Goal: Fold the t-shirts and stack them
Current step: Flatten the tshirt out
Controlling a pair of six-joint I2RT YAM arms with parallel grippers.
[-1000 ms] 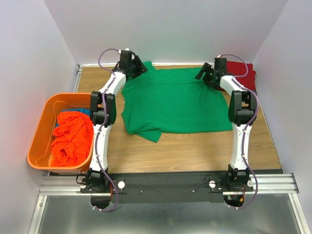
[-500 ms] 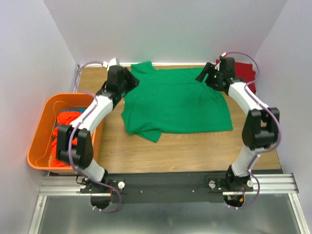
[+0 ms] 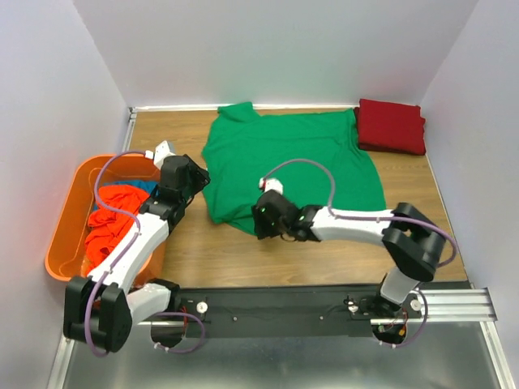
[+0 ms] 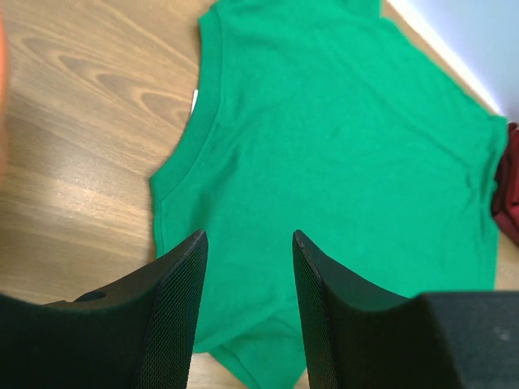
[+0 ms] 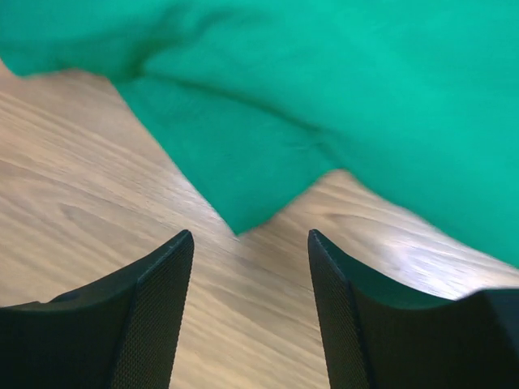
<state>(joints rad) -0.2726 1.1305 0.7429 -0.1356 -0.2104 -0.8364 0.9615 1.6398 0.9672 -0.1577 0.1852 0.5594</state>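
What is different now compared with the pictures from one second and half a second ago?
Both arms left the far edge of the green t-shirt and drew back toward their bases. The left gripper now hangs open at its left side; the right gripper swung to the near-left corner, open, holding nothing. The green t-shirt, the folded dark red t-shirt and the orange bin stayed put.

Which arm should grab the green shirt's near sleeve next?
Right. The right gripper, open, sits just short of the sleeve, whose tip lines up with the gap between its fingers. The left gripper, also open, is off the green shirt's left edge, farther from that sleeve.
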